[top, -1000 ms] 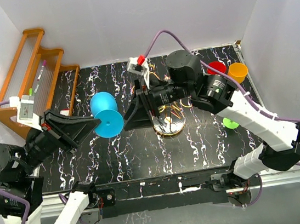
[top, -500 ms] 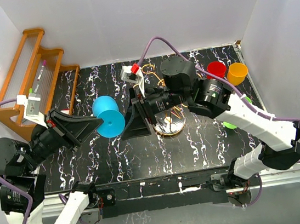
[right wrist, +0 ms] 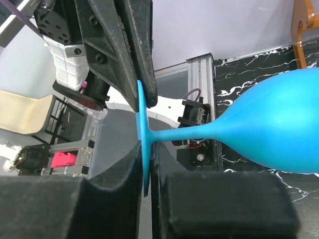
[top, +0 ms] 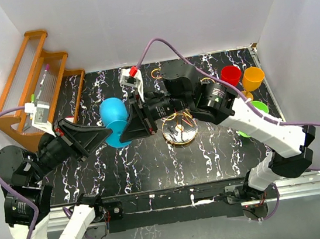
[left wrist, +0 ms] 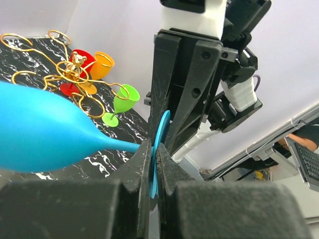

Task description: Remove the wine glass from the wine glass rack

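At the far left, the orange-brown wooden shelf leans against the wall. The left gripper reaches rightward from it, and in its wrist view its 2 fingers are pressed together on the thin foot of the blue wine glass, which shows edge-on between them. The wine glass lies tilted on its side in the air above the table, its bowl toward the back wall. It is clear of the wine glass rack, which stands just to the right. The right gripper meets the same foot from the opposite side, its fingers also clamped on the disc, tip to tip with the left. Further right stand 3 cups: red, orange and green.
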You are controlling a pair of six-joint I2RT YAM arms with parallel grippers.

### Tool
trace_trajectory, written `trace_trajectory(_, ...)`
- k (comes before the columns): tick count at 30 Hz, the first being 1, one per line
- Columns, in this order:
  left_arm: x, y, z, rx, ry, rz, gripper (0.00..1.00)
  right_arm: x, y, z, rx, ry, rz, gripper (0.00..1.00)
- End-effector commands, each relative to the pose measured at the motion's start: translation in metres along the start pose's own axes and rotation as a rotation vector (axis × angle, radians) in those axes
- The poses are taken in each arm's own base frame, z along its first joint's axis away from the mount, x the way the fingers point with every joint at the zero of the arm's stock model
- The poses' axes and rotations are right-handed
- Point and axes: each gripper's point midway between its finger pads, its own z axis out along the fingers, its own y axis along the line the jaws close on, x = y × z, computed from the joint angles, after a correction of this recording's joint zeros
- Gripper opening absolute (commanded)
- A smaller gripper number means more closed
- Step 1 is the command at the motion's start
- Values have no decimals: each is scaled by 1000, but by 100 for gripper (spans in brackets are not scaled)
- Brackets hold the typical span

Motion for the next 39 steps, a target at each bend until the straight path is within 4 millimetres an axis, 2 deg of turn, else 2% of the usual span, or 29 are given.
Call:
trace_trajectory(1,2,-4,-3,7,5,5,0,-24,5,-1,48,-71,-75,8)
trace_trajectory(2,2,0,-4,-18,4,-7,3,-23,1,-4,83,-74,-80,8)
trace_trajectory(3,2,4,-4,-48,2,-24,13,-21,-4,-7,118,-73,-88,8)
trace_trajectory(4,0,7,-6,-82,-8,-40,19,-19,-9,-10,158,-76,-98,8)
trace_trajectory(7,-4,15,-9,-174,-37,-140,29,-7,-29,-22,285,-63,-155,8)
trace_trajectory(13,5,20,-12,-257,-7,-349,41,28,-71,-40,576,19,-469,8)
trace_trajectory(18,26,22,-9,-268,81,-523,45,38,-89,-57,747,-20,-747,8)
trace_trajectory(23,42,23,-8,-241,124,-652,52,33,-80,-65,810,-89,-906,8)
trace_trajectory(29,56,26,-7,-216,148,-732,54,32,-67,-62,857,-122,-1102,8)
trace_trajectory(33,60,32,-6,-227,159,-739,54,29,-55,-57,831,-181,-1129,8)
trace_trajectory(39,63,35,-4,-222,165,-748,54,31,-49,-45,820,-191,-1161,8)
